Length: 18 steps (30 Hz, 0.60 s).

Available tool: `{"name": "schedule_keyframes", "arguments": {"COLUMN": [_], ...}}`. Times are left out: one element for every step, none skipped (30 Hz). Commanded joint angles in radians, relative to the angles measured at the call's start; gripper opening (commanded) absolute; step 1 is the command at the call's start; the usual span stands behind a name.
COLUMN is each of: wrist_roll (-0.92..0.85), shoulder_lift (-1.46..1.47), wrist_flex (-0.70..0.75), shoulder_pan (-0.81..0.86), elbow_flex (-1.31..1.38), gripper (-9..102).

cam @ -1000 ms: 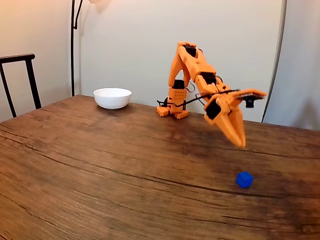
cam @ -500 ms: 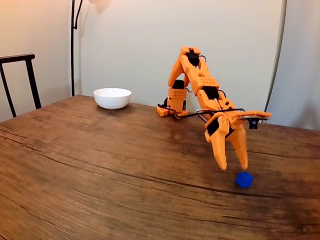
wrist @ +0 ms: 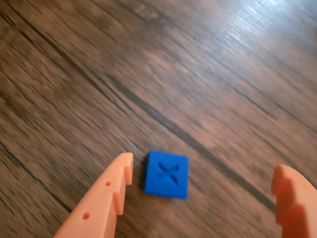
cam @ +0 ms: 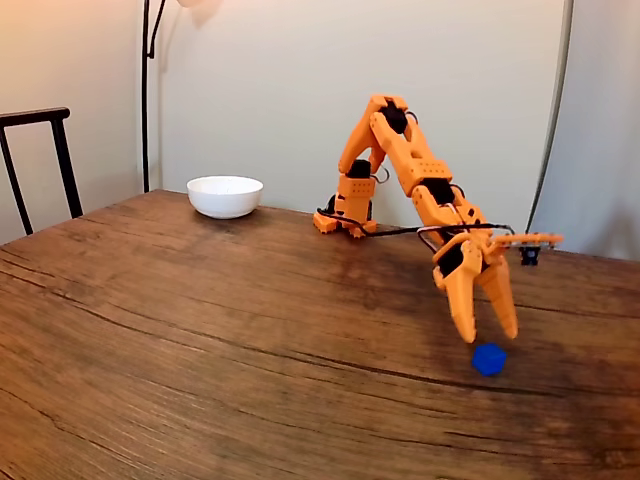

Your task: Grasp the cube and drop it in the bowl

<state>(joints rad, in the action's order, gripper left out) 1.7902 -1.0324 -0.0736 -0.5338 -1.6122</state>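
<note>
End effector (wrist: 203, 176) wide open, holding nothing, above and just short of the blue cube (wrist: 167, 174) on the grained wooden surface (cam: 200, 340). Smooth white bowl (cam: 225, 196) near the far edge.

A broad wooden desk (cam: 200, 330) fills the lower part of the fixed view, its dark brown boards streaked with long grain lines and a few dark cracks that curve across from left to right. In the wrist view the same wood (wrist: 208, 74) shows close up, a little glossy where light catches it. Behind the desk stands a plain pale wall (cam: 270, 90), unevenly lit. At the desk's far left edge is the dark back of a chair (cam: 40, 160). Just right of the chair, a thin black pole (cam: 146, 95) rises against the wall. Beyond the desk's far right corner, a dark cord (cam: 553, 120) runs down the wall.
</note>
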Motion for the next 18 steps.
{"name": "schedule_keyframes", "arguments": {"wrist_roll": [-0.005, -0.005, -0.005, -0.005, -0.003, -0.003, -0.003, -0.003, -0.003, -0.003, -0.003, -0.003, -0.003, -0.003, -0.003, -0.003, -0.003, -0.003], "shoulder_lift": [-0.015, -0.015, -0.014, -0.012, -0.008, 0.002, 0.014, 0.028, 0.040, 0.051, 0.060, 0.071, 0.078, 0.086, 0.094, 0.098, 0.103, 0.106], "wrist_flex": [-0.017, -0.017, -0.017, -0.017, -0.017, -0.017, -0.017, -0.017, -0.018, -0.020, -0.020, -0.020, -0.018, -0.018, -0.018, -0.018, -0.018, -0.018], "shoulder_pan": [-0.002, 0.000, 0.000, 0.000, 0.000, 0.000, 0.000, -0.002, -0.003, -0.005, -0.011, -0.012, -0.014, -0.014, -0.014, -0.012, -0.012, -0.012], "elbow_flex": [-0.006, -0.008, -0.008, -0.008, -0.008, -0.008, -0.002, 0.006, 0.011, 0.014, 0.025, 0.037, 0.048, 0.055, 0.060, 0.061, 0.061, 0.060], "gripper": [38, 38, 38, 38, 38, 38, 38, 38, 38, 38, 38, 38, 38, 38, 38, 38, 38, 38]}}
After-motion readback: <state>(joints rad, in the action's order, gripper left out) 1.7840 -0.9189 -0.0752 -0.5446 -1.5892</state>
